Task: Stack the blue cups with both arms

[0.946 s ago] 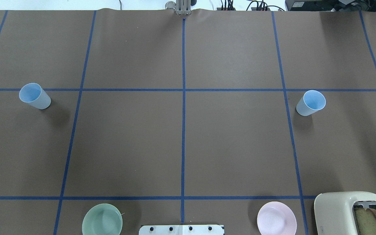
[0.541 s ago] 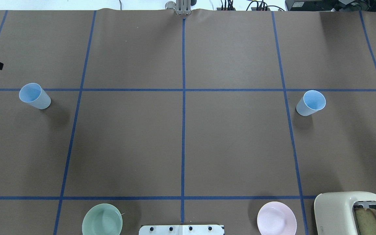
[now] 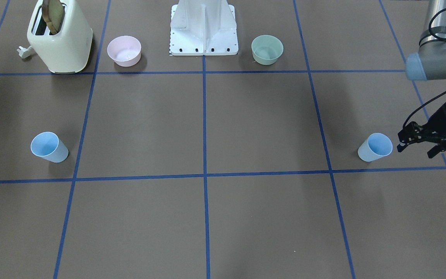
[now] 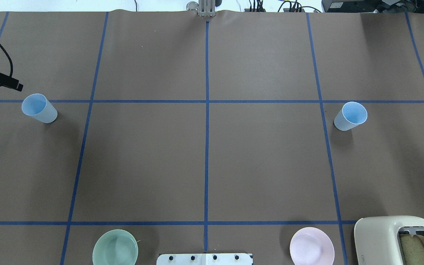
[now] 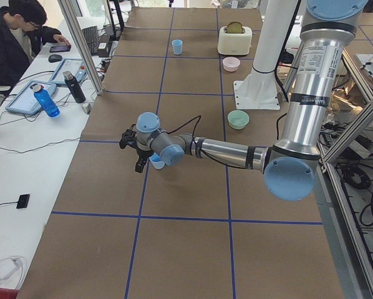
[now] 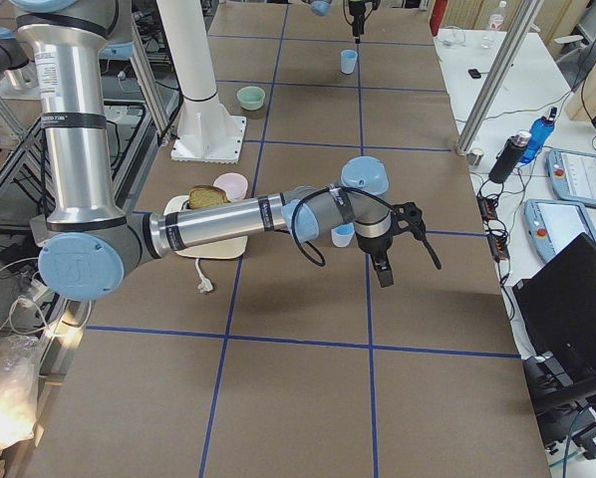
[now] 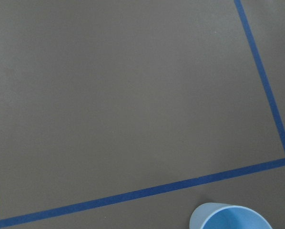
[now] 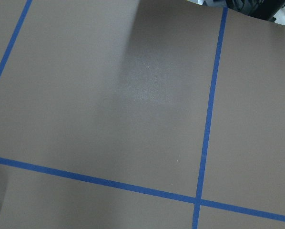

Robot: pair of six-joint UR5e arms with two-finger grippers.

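ok so biggest first: your brown worktop (image 4: 263, 165) w/ the blue tape grid. The L arm (image 5: 230, 151) stretches low toward the left-end edge, and the R arm (image 6: 218, 227) stretches toward the right-end edge. The white base pedestal (image 3: 203, 27) sits mid robot-side edge. The cream toaster (image 3: 62, 42), w/ a toast slice (image 3: 50, 15) sticking up, is in the robot-side right corner. The pink bowl (image 3: 124, 51) and green bowl (image 3: 267, 49) sit along the robot-side edge, either side of the pedestal, pink on the toaster's side. Both cups are upright and well apart: the L cup (image 3: 375, 147) is near the left-end edge and the R cup (image 3: 49, 147) near the right-end edge. Your L gripper (image 3: 415, 151) is just beside the L cup on its left-end side, not touching afaict, w/ the jaws spread wide and nothing in them. The L wrist cam only catches that cup's rim at its bottom edge. The R gripper (image 6: 388, 267) only shows in the right side view, looks near the R cup there, but tbh can't tell how the jaws stand.
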